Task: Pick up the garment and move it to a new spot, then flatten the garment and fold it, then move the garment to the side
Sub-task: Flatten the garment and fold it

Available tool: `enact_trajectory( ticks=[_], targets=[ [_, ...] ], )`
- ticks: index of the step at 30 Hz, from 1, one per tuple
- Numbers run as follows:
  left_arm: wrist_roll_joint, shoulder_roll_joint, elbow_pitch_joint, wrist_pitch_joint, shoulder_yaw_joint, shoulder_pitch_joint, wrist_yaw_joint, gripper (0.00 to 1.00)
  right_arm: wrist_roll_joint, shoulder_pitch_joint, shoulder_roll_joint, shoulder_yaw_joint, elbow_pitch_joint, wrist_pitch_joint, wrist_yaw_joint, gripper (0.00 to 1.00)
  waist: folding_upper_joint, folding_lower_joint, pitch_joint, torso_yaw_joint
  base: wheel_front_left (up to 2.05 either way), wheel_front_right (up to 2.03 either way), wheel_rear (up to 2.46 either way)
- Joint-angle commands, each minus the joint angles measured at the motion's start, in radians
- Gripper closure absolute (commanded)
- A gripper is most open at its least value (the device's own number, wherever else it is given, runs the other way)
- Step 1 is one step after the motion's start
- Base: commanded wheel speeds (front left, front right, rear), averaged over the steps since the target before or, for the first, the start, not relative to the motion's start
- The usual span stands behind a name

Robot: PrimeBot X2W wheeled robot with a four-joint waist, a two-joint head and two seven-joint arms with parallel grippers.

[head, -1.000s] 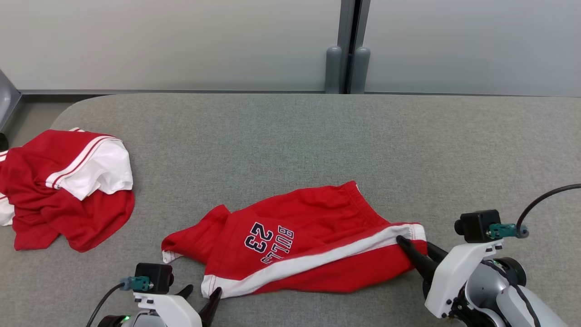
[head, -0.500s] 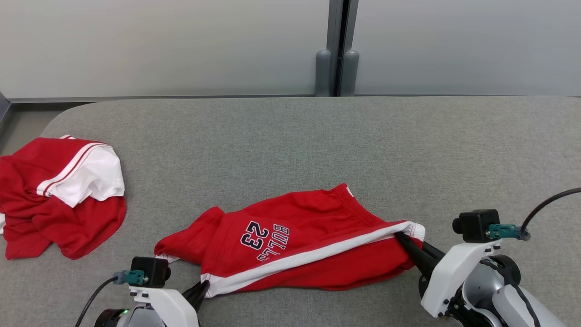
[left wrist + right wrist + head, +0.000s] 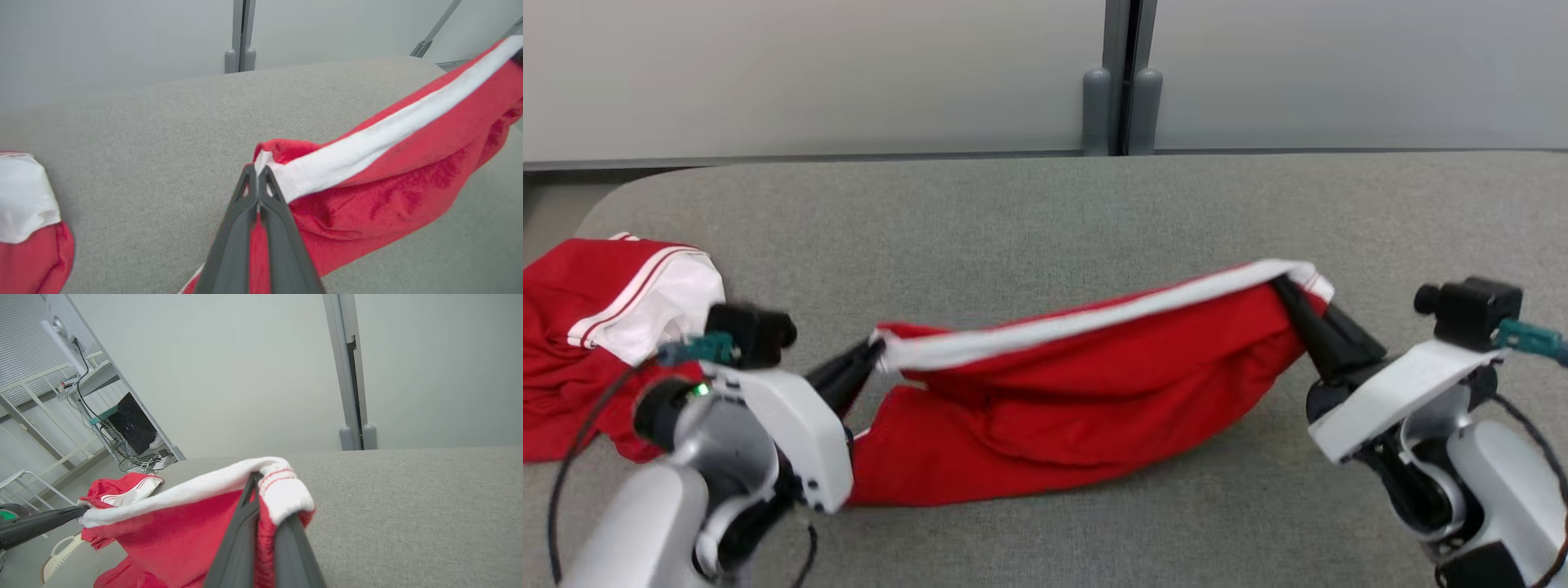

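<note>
I see my left hand [image 3: 876,349] clamped on one end of the red garment [image 3: 1078,400] along its white stripe, and my right hand [image 3: 1278,284] clamped on the other end. Between the hands the cloth sags onto the grey table [image 3: 1013,229]. A second red-and-white garment [image 3: 596,327] lies just outside the left hand.

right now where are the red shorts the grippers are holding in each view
Head view: red shorts strung across the middle, between left gripper and right gripper.
Left wrist view: red shorts run from the centre to the upper right edge.
Right wrist view: red shorts lie lower left of centre.
Shared landmark: paired grey posts at the wall, top centre in the left wrist view, right of centre in the right wrist view.
</note>
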Motion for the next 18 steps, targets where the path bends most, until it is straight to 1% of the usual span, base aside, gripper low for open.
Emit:
enact_trajectory(
  ticks=[1, 4, 6, 7, 9, 10, 13, 18],
  targets=[
    [-0.003, 0.029, -0.005, 0.029, 0.004, -0.090, -0.004, 1.00, 0.013, -0.056, -0.016, -0.010, -0.009, -0.017, 0.002, 1.00, 0.0000, 0.0000, 0.051, -0.001, 0.00, 0.00, 0.00],
    [-0.035, 0.034, 0.031, 0.083, 0.002, -0.246, -0.007, 1.00, 0.057, -0.158, -0.021, -0.012, -0.027, -0.025, 0.002, 1.00, 0.0000, 0.0000, 0.131, -0.005, 0.00, 0.00, 0.00],
    [-0.038, 0.051, 0.065, 0.112, -0.002, -0.372, -0.007, 1.00, 0.083, -0.244, -0.042, -0.013, -0.027, -0.028, 0.002, 1.00, 0.0000, 0.0000, 0.199, -0.010, 0.00, 0.00, 0.00],
    [-0.035, 0.053, 0.110, 0.125, -0.014, -0.492, -0.008, 1.00, 0.111, -0.335, -0.052, -0.001, -0.017, -0.039, 0.002, 1.00, 0.0000, 0.0000, 0.256, -0.013, 0.00, 0.00, 0.00],
    [-0.030, 0.056, 0.158, 0.127, -0.029, -0.607, -0.009, 1.00, 0.124, -0.435, -0.074, 0.015, -0.007, -0.056, 0.002, 1.00, 0.0000, 0.0000, 0.304, -0.016, 0.00, 0.00, 0.00],
    [-0.030, 0.056, 0.158, 0.127, -0.029, -0.607, -0.009, 1.00, 0.124, -0.435, -0.074, 0.015, -0.007, -0.056, 0.002, 1.00, 0.0000, 0.0000, 0.304, -0.016, 0.00, 0.00, 0.00],
    [-0.033, 0.063, 0.230, 0.126, -0.050, -0.785, -0.009, 1.00, 0.158, -0.577, -0.094, 0.042, 0.022, -0.078, 0.002, 1.00, 0.0000, 0.0000, 0.367, -0.025, 0.00, 0.00, 0.00],
    [-0.022, 0.066, 0.371, 0.060, -0.061, -1.044, -0.008, 1.00, 0.194, -0.803, -0.113, 0.088, 0.087, -0.120, 0.002, 1.00, 0.0000, 0.0000, 0.448, -0.040, 0.00, 0.00, 0.00]
  ],
)
